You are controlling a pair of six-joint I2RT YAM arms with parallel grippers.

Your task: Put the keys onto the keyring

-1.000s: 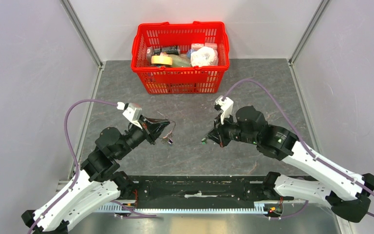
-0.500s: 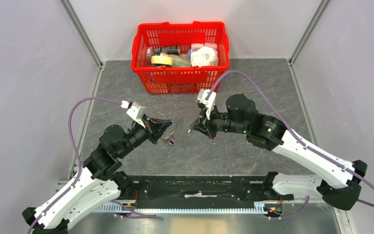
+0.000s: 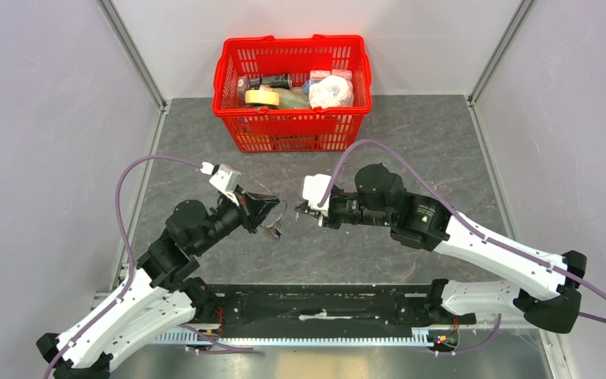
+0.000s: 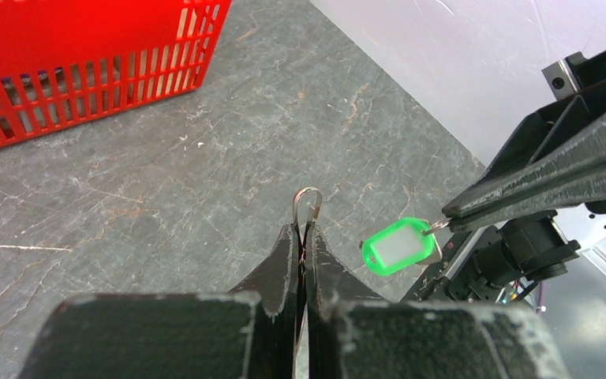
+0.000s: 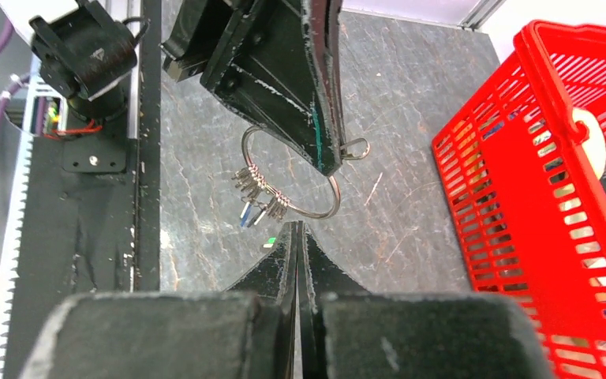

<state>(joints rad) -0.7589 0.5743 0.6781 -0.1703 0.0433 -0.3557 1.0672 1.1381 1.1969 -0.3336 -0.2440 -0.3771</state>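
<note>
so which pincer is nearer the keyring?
Left. The left pincer is clamped on the keyring; the right pincer, holding the green key, sits close beside it, apart in the left wrist view.

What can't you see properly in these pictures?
Right wrist view: fingers of the right hand hide nearly all of the green key.
Left wrist view: the left hand hides most of the keyring; only a loop shows.
Top view: the keys are too small to count.
Wrist views: the edge cuts off the basket.

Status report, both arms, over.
Left gripper jaws shut on keyring. Right gripper jaws shut on green key, beside ring, not threaded. Red basket well behind, not in the way.
</note>
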